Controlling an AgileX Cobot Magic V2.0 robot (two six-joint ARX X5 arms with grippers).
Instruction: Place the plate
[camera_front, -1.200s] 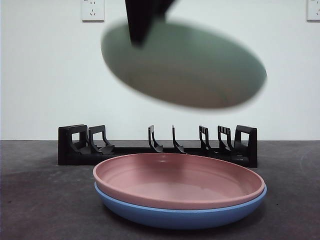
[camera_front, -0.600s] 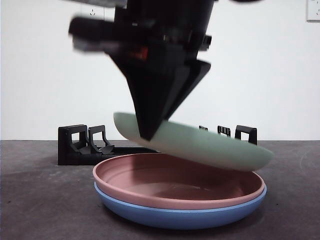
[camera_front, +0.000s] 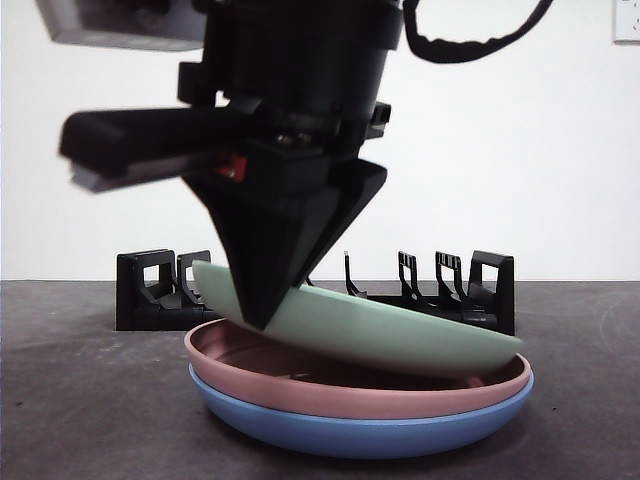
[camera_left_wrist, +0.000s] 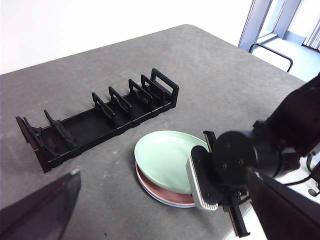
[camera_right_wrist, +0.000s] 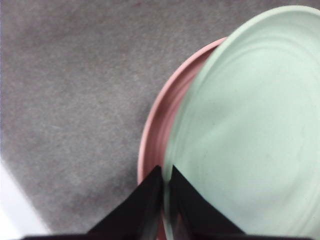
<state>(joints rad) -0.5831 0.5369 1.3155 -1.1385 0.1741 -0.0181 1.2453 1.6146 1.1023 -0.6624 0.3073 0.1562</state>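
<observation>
The right hand pinches the tilted green plate over the pink plate.

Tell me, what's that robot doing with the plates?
The right gripper pinches the rim of a pale green round plate and holds it tilted over a pink plate, which sits on a blue plate. A black slotted dish rack stands behind. The left gripper hangs high above the table, away from the plates.
</observation>
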